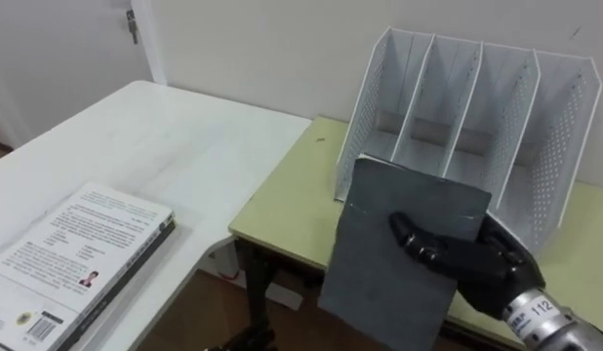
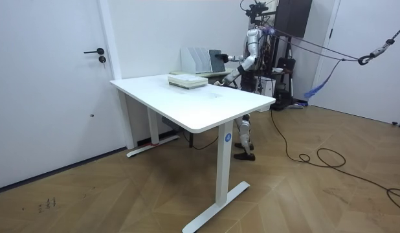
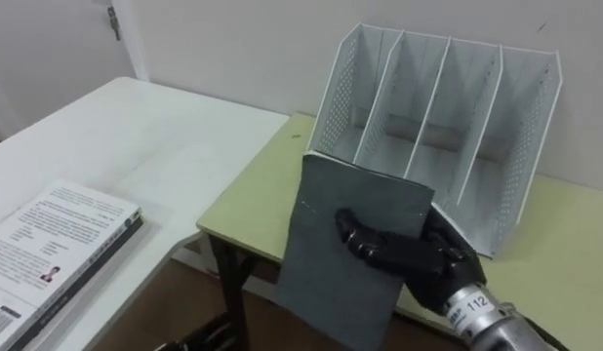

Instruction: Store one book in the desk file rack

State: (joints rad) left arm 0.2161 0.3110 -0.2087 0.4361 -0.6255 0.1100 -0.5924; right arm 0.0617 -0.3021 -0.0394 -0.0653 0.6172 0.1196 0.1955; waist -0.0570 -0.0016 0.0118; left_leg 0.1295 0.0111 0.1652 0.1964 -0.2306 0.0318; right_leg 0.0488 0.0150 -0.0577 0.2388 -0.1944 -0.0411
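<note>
My right hand is shut on a dark grey book, fingers curled over its front cover. I hold the book upright and slightly tilted in front of the white file rack, just short of its left slots. The rack has several empty upright slots and stands on a pale green desk against the wall. In the room view I stand behind the white table with the book raised before the rack.
A stack of white-covered books lies on the large white table to my left. The white table meets the green desk edge to edge. A door is in the wall.
</note>
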